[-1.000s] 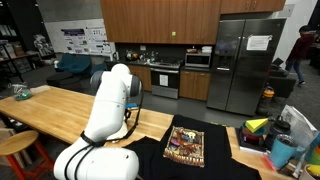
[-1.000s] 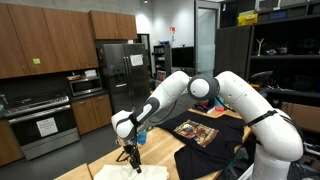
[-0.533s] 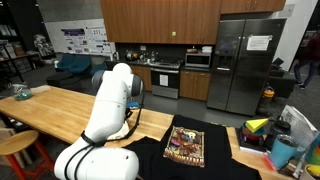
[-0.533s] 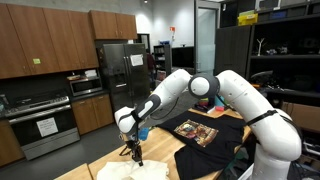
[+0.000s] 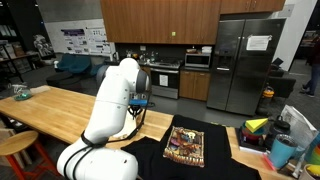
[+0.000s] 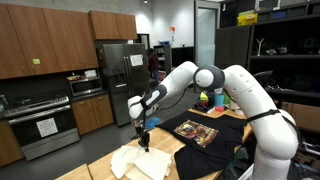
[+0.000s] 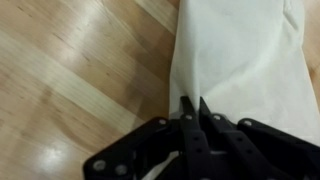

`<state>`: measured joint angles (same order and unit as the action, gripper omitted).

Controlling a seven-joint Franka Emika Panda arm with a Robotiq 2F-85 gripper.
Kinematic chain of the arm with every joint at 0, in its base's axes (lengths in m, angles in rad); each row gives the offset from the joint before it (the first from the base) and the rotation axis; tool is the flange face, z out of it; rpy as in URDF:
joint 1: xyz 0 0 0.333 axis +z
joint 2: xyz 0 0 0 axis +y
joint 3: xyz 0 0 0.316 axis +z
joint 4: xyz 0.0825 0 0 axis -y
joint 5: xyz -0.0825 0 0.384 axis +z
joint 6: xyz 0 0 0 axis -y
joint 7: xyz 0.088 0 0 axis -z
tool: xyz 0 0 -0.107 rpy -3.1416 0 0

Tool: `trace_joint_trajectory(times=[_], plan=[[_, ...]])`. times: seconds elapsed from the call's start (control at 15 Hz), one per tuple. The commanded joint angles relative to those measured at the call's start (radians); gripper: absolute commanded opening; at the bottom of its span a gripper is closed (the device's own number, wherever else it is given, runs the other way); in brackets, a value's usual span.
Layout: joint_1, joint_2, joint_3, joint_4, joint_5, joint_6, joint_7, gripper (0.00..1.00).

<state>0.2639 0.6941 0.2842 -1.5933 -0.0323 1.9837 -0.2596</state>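
A white cloth (image 6: 140,163) lies crumpled on the wooden table (image 6: 200,165). My gripper (image 6: 144,141) points straight down at the cloth's far edge. In the wrist view the two black fingertips (image 7: 186,104) are nearly together, and a thin raised fold of the white cloth (image 7: 245,55) is pinched between them. My gripper (image 7: 193,104) is shut on that fold. The cloth spreads away from the fingers over the light wood (image 7: 70,70). In an exterior view the arm's white body (image 5: 115,100) hides most of the cloth.
A black T-shirt with a colourful printed square (image 5: 185,145) lies on the table beside the arm; it also shows in an exterior view (image 6: 197,131). Bins and containers (image 5: 272,135) stand at one table end. A round stool (image 5: 15,148) stands at the table's near side.
The arm has moved a short way over the table, with the gripper still low. The white cloth has come along with it and now shows more fully.
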Motion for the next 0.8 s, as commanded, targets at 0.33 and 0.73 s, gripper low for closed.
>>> trace_joint_trajectory(times=[0.33, 0.73], plan=[[0.003, -0.216, -0.064, -0.219, 0.002, 0.158, 0.218, 0.63], [0.029, -0.347, -0.020, -0.392, -0.017, 0.347, 0.172, 1.00]])
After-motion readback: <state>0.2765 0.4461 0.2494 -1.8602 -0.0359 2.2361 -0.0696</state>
